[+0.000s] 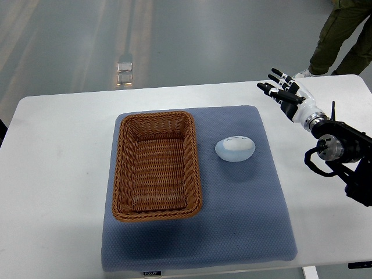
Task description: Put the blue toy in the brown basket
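Note:
A pale blue, egg-shaped toy [235, 148] lies on the blue-grey mat [244, 221], just right of the brown wicker basket [124, 168]. The basket is rectangular and holds nothing. My right hand [282, 91] hovers above the table's far right, up and to the right of the toy and well apart from it. Its fingers [275, 89] are spread and hold nothing. The right arm [340, 154] enters from the right edge. No left arm shows.
The mat covers the middle of a white table [58, 174]. A person's legs [340, 35] in olive trousers stand beyond the table's far right corner. Grey floor lies behind.

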You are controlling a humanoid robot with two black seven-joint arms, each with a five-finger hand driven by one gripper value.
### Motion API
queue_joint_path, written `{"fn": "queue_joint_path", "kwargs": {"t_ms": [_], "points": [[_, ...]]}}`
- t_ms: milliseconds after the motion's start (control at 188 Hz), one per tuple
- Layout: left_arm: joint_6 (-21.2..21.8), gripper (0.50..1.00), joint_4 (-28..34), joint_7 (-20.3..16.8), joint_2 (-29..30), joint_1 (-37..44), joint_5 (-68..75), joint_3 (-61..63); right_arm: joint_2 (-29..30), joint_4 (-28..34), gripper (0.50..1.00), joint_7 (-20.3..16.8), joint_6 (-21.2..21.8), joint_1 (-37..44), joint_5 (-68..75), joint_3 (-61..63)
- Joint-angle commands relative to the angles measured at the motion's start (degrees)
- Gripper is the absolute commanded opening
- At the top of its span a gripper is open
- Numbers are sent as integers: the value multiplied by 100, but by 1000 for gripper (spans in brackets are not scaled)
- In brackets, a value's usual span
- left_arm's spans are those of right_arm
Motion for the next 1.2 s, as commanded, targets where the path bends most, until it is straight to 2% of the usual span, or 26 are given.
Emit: {"fn": "queue_joint_path", "kwargs": {"t_ms": [0, 954, 1194], "points": [[0, 1000, 3, -1, 0, 8, 0, 7, 3, 0, 913, 0, 0, 0, -2, 0], [0, 1000, 11, -1, 0, 34, 0, -2, -32, 62, 913, 9, 9, 35, -328, -79], [0, 1000, 11, -1, 0, 52, 0, -2, -41, 79, 913, 9, 290, 79, -618, -88]]}}
